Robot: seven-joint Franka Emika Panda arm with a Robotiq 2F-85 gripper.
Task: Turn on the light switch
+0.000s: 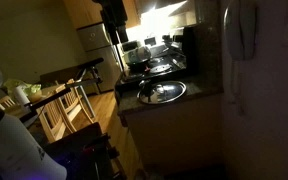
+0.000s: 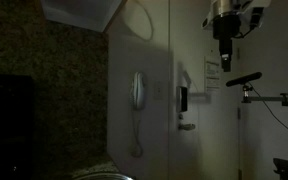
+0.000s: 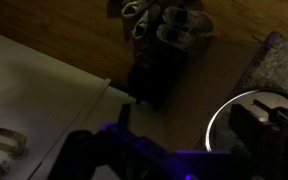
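Fingers – clench unreadable in dark – near door's paper notice; wall phone apart.

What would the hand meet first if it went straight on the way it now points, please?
The hand points straight down. In an exterior view a black camera bar shows just below the fingers, though darkness leaves depth unclear.

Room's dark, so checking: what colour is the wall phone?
White; the wall phone shows best in an exterior view.
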